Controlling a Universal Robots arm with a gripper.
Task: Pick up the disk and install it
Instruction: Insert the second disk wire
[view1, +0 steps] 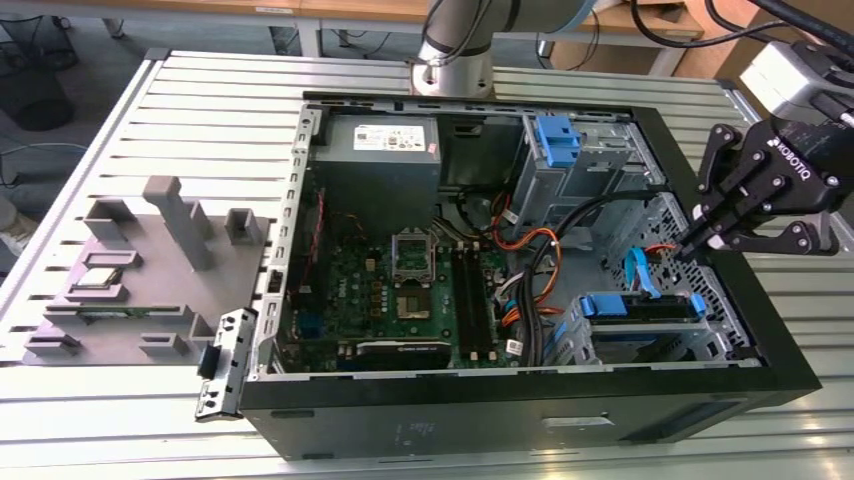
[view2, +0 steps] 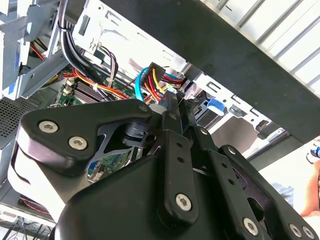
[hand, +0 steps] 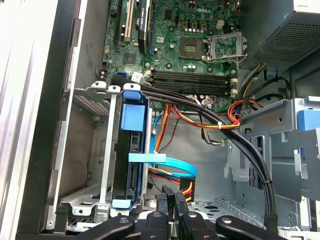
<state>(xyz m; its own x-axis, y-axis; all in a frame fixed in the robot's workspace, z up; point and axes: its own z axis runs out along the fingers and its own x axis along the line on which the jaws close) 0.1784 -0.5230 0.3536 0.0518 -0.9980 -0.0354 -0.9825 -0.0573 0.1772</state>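
A ribbed aluminium tabletop (view1: 200, 110) carried an open black computer case (view1: 534, 400), with a grey fixture tray (view1: 134, 270) beside it toward the exterior view's left. The pincer (view1: 687, 248) hung over the case's edge on the exterior view's right, its fingers drawn together to a narrow tip with most likely something thin between them; the fingertips (hand: 170, 200) had stopped with a small gap.

The disk (hand: 129, 165) sat upright in the lower drive cage (hand: 95, 150), its blue rails showing at either end and a blue tab on top, so it looked already seated, just below and beside the pincer.

The risk I judged greatest was snagging: a light-blue data cable (hand: 170, 167) and a bundle of orange, red and black wires (hand: 210, 120) ran close by the fingertips, and any drop or sideways drift could hook them or knock the cage wall.

Counted: one disk, one pincer, one case, two drive cages, the upper one (view1: 574, 150) also bearing a blue carrier.
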